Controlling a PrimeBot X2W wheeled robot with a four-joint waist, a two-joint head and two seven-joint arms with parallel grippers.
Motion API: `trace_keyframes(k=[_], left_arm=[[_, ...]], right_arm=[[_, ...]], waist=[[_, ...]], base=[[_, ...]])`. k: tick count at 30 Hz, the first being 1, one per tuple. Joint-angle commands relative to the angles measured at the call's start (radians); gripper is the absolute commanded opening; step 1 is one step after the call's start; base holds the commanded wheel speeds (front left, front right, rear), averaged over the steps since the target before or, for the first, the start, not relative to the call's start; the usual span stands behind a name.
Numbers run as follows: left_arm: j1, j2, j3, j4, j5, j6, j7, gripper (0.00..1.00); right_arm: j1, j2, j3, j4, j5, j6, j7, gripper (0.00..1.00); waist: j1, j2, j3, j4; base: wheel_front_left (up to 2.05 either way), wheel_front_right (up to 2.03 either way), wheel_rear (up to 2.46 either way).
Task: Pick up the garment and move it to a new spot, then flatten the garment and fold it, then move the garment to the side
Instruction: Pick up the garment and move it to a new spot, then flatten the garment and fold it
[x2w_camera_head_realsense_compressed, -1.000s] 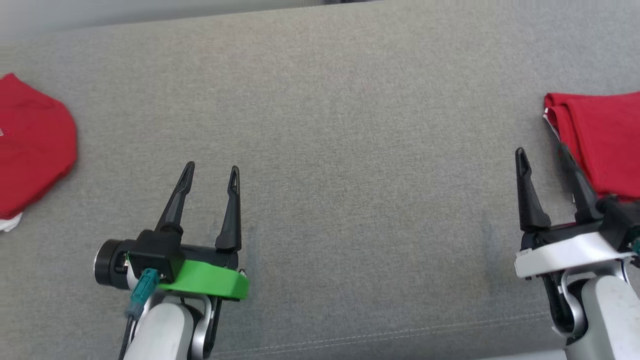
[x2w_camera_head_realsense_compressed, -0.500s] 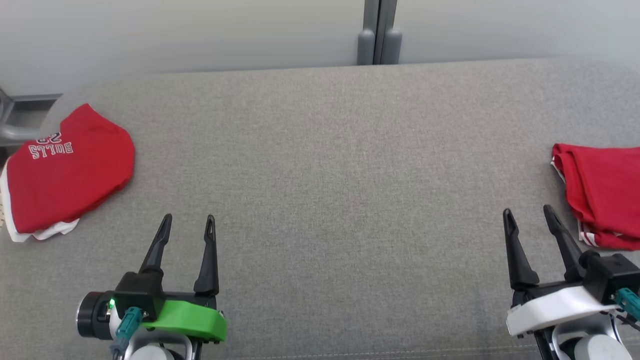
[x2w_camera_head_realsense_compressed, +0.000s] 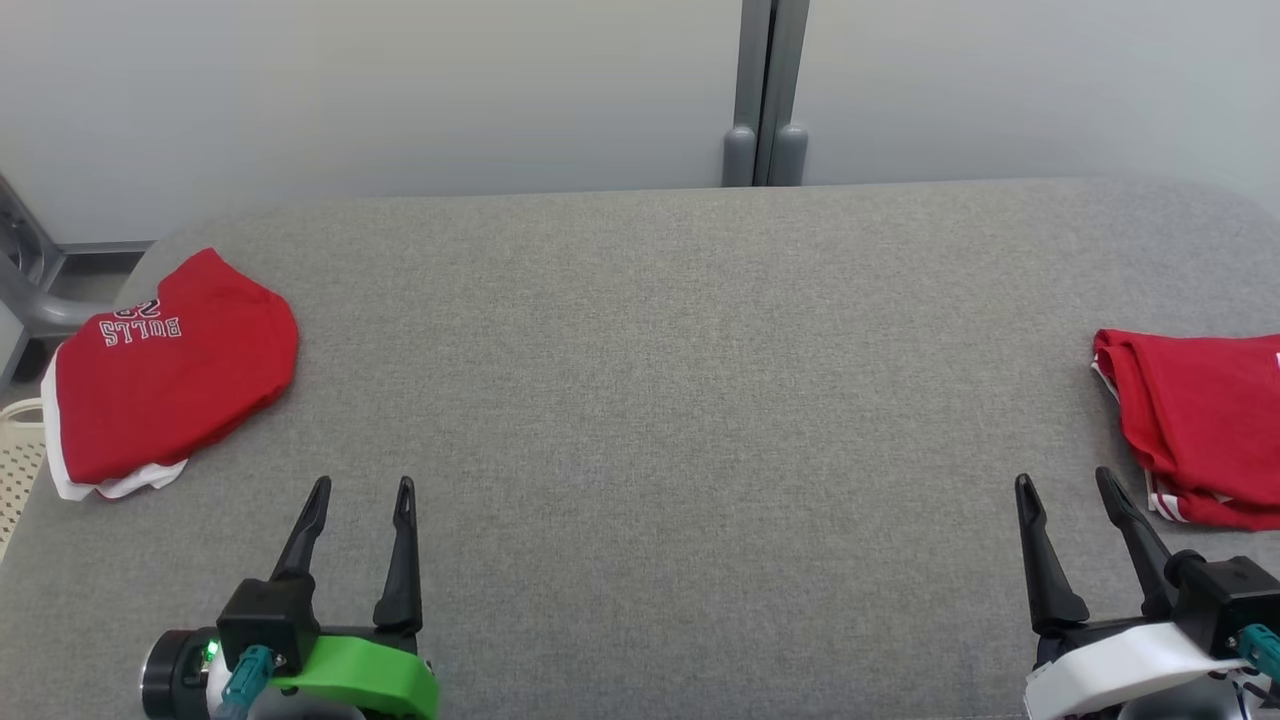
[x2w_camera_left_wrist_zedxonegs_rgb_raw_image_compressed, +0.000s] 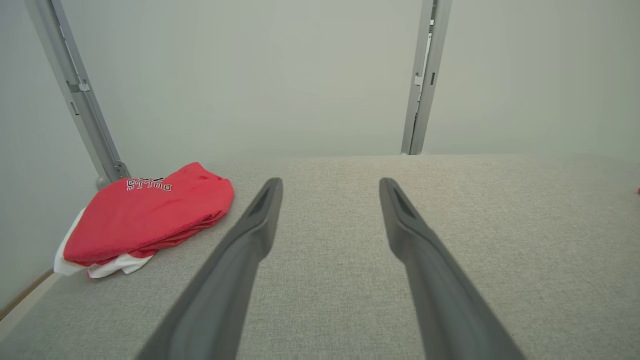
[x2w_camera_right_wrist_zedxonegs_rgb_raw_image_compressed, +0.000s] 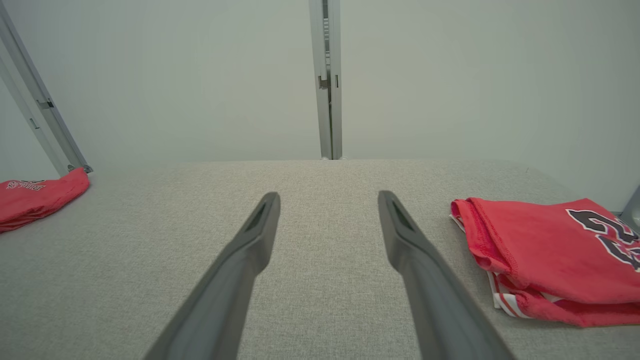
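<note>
Both claws wide open, nothing held.
Over grey cushion (x2w_camera_head_realsense_compressed: 650, 400), left gripper (x2w_camera_head_realsense_compressed: 362, 485) and right gripper (x2w_camera_head_realsense_compressed: 1063, 478) are pointed forward, low; Bulls jersey (x2w_camera_head_realsense_compressed: 170, 385) is laid far left, red garment (x2w_camera_head_realsense_compressed: 1200, 430) near right gripper.

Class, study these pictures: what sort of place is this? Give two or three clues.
Likely a robot test bay for clothes folding: a wide grey fabric-covered table, a red jersey at one end, a red garment at the other, pale wall panels behind.
</note>
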Motion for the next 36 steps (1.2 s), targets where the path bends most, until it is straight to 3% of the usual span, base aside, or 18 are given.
trace_keyframes(k=[1,22,30,36], left_arm=[[0.017,0.009,0.005,0.003,-0.006,0.008,0.001,1.00],[-0.014,0.017,-0.012,0.019,-0.016,0.013,0.001,1.00],[-0.030,0.006,-0.018,0.022,-0.019,0.014,-0.004,1.00],[-0.033,-0.001,-0.010,0.019,-0.030,0.023,-0.010,1.00]], right_arm=[[0.016,0.002,-0.005,-0.009,-0.010,-0.002,0.006,1.00],[0.019,0.012,-0.011,-0.028,0.002,-0.002,0.007,1.00],[0.031,0.013,-0.012,-0.035,0.002,-0.002,0.008,1.00],[0.030,0.014,0.001,-0.041,-0.001,-0.002,0.016,1.00]], waist=[[0.0001,0.0000,-0.005,-0.002],[0.0001,0.0000,0.002,0.003],[0.0001,0.0000,0.000,0.102],[0.0001,0.0000,-0.003,0.240]], base=[[0.00,0.00,0.00],[0.00,0.00,0.00],[0.00,0.00,0.00],[0.00,0.00,0.00]])
